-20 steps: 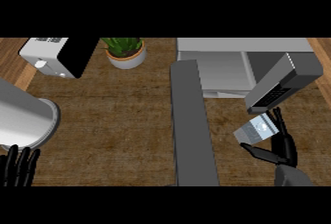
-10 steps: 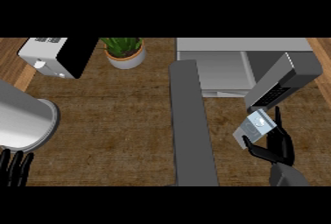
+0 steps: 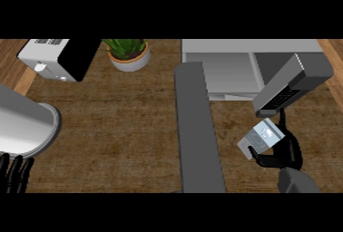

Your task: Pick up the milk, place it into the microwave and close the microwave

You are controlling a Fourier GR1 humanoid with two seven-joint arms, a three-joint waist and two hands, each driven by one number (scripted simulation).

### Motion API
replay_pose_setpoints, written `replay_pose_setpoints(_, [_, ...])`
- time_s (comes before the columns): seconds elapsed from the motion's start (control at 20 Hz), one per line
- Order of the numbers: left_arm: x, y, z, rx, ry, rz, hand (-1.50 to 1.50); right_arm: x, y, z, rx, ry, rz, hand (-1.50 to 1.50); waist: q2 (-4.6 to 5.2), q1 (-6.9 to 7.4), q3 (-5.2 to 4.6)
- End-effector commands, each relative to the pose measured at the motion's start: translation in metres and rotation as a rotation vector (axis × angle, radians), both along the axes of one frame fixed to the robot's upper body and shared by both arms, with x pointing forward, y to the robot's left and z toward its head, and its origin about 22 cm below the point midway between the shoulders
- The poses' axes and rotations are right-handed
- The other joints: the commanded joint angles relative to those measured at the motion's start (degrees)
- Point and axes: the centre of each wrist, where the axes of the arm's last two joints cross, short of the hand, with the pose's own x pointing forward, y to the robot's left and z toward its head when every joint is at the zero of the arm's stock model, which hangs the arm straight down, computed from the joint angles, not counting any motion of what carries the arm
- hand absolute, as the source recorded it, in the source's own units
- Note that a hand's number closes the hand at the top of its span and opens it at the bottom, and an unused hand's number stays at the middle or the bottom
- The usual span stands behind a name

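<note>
Head view: the right hand (image 3: 286, 153) is closing its fingers round the milk carton (image 3: 262, 137), still on the bench (image 3: 114, 118) at the view's right; the carton lies on the hand's left side, tilted, its long axis running from lower left to upper right, its upper end towards the keypad panel (image 3: 288, 90); the microwave (image 3: 221, 68) cavity stands open further up and to the left, beside a long grey slab (image 3: 198, 136), likely its door; the left hand (image 3: 13, 171) rests open at the lower left, well apart, so the right hand is the nearer.

Counter (image 3: 120, 118): brown wood grain, matt. Cylinder (image 3: 20, 127), left edge: brushed metal, satin sheen. Microwave (image 3: 227, 77), upper right: smooth grey, matt. Milk carton (image 3: 262, 136): smooth, pale.
</note>
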Motion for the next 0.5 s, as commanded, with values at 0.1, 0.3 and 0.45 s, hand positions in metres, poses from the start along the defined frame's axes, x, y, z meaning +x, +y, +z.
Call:
replay_pose_setpoints(0.1, [-0.016, 0.005, -0.013, 0.002, -0.003, 0.011, -1.5, 0.017, 0.022, 0.014, -0.006, -0.129, 0.164, 1.5, -0.48, 0.57, -0.32])
replay_pose_setpoints(0.3, [-0.002, -0.005, 0.002, -0.017, -0.003, 0.009, -1.5, 0.027, 0.043, 0.034, -0.059, -0.123, 0.222, 1.5, -0.43, 0.07, -0.31])
replay_pose_setpoints(0.45, [-0.015, 0.025, -0.004, -0.004, -0.009, 0.014, -1.5, 0.011, 0.058, 0.047, -0.085, -0.142, 0.249, 1.5, -0.58, -0.16, -0.37])
